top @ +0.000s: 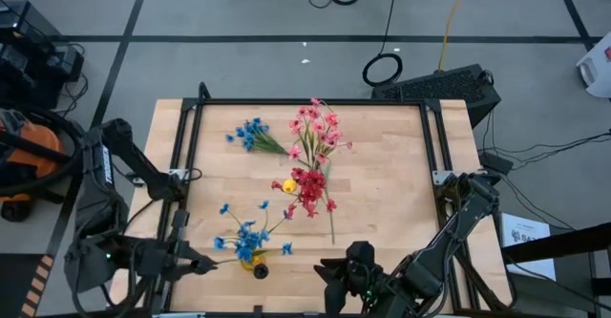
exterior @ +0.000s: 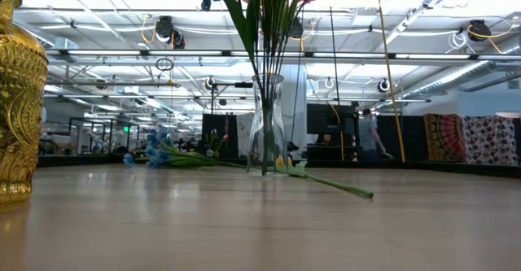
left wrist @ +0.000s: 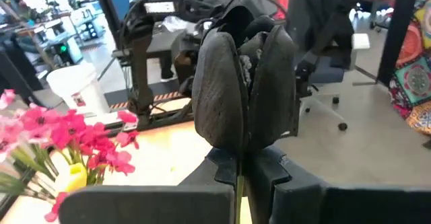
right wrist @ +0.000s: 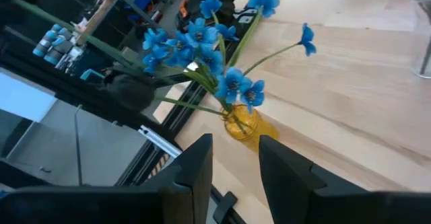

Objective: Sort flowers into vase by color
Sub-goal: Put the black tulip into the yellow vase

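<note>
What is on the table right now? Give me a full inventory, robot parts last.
Yellow vase: one, amber glass, near edge of the table on the left side, holding blue flowers.
Clear vase: one, transparent glass, mid-table, holding pink flowers and other stems.
Loose blue sprig: one, blue blossoms on a green stem, lying flat on the far-left part of the table.
Red flowers: one cluster, red, mid-table near the clear vase.
Yellow bud: one, yellow, beside the red cluster.
Table: one, light wood, dark frame.
Left claw: shut, holding a dark flower, at the near-left edge beside the yellow vase.
Right claw: fingers apart, empty, at the near edge.
</note>
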Available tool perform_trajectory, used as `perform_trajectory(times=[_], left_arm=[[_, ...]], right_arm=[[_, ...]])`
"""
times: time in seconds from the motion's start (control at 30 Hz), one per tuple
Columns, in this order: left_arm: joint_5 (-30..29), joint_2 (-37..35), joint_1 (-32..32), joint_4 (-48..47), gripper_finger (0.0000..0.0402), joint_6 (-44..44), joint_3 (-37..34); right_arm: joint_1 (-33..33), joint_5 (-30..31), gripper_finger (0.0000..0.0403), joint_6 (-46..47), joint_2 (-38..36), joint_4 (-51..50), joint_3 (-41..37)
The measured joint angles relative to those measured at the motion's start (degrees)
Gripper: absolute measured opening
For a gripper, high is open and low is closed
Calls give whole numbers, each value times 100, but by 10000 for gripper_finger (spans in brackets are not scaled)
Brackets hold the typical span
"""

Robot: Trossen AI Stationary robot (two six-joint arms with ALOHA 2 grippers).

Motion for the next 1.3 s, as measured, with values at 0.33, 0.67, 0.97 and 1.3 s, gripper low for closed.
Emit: perform_trajectory(times=[0.33,0.67,0.97,1.3], left_arm=[[-4,-8,182,159,11,-81,-245],[124,-21,222,597,11,196,-282],[91,-24,221,425,11,203,-314],[-151,-26,220,511,11,-204,-834]], right_arm=[[14,3,111,-99,0,115,0],[14,3,111,-101,0,115,0],[14,3,111,-101,-2,124,0],[12,3,111,-101,-2,126,0]])
